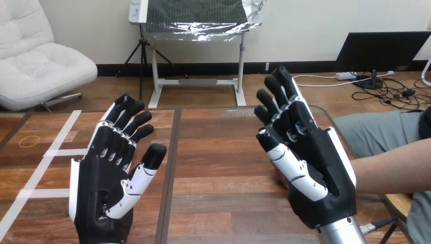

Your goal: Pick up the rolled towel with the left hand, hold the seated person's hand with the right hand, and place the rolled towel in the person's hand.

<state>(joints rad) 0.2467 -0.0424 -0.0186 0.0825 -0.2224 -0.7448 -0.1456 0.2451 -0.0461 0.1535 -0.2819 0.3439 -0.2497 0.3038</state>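
My left hand (104,178) is raised over the left part of the wooden table (218,152), palm up, fingers straight and spread, holding nothing. My right hand (310,162) is raised at the right, also palm up with straight fingers and empty. The person's forearm (391,168) comes in from the right edge and runs behind my right hand, which hides the person's hand. I cannot tell whether the two touch.
White tape strips (45,162) and a yellow ring mark (29,141) lie on the table's left part. A dark seam (173,152) runs down the tabletop between my hands. The table's right edge is close to the person's lap.
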